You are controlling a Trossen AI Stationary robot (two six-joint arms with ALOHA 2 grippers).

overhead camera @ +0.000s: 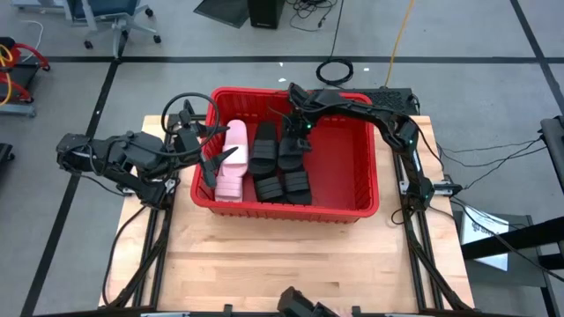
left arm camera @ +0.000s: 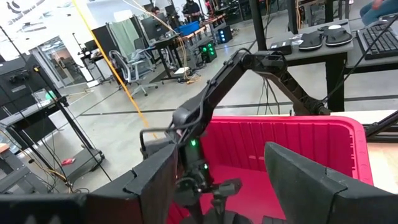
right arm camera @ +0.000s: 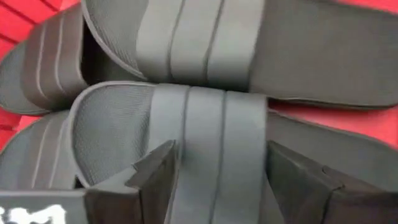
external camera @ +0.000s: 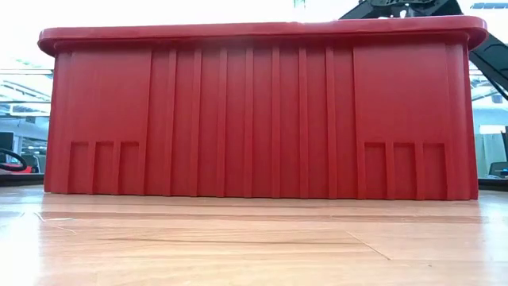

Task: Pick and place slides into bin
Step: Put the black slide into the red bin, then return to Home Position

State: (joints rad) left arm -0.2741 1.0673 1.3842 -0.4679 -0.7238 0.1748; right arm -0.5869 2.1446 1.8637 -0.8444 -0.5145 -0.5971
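Right gripper hangs wide open, empty, over the black slides in the red bin. Left gripper, at nine o'clock, open and empty beside the pink slide.

The bin looks like smooth ribbed red plastic, the table pale grained wood, the black slides matt and finely textured.

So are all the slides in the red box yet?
Nearly done. Four black slides and the pink slides lie in the bin; none shows on the table. The right gripper hangs over a black one, jaws open. The left gripper, open, is at the bin's left rim. Only backing off seems left.
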